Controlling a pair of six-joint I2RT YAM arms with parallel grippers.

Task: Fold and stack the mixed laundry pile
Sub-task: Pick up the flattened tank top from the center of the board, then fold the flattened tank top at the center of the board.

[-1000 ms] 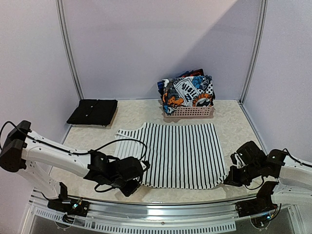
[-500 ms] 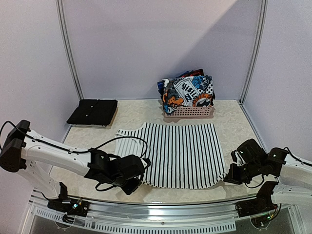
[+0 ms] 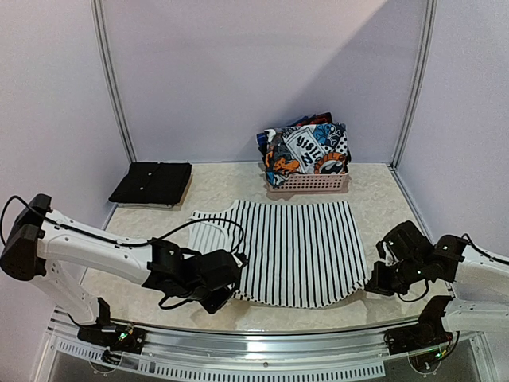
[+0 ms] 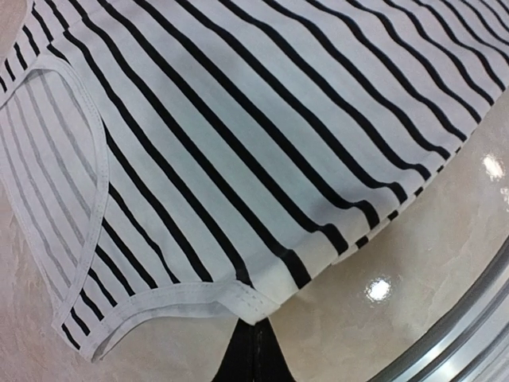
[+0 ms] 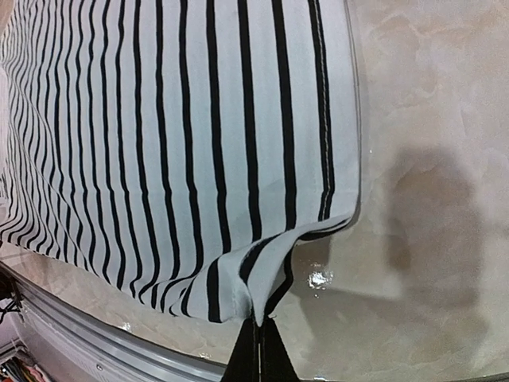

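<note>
Left wrist view: left gripper [image 4: 254,328] clenched, both fingers pressed together on the near hem corner of the white, black-striped garment [image 4: 238,143]. The stitched hem bunches slightly where it enters the fingers. Beyond the pinch the cloth spreads flat, and a curved bound edge, a neck or arm opening, shows at the view's left.

Right wrist view: right gripper [image 5: 256,328] also clenched, gripping the garment's other near corner. The corner is drawn into a small peak at the fingertips. The side hem runs away from the gripper along the bare, glossy table [image 5: 429,119].

Top external view: both arms are low at the table's near edge, one at each front corner of the striped garment. The garment lies spread across the middle of the table, stripes running front to back. Behind it, at the back wall, a pink basket [image 3: 307,183] holds a graphic-print garment [image 3: 306,147] heaped above its rim. A black garment [image 3: 151,183] lies folded at far left, well apart from the striped one.
</note>
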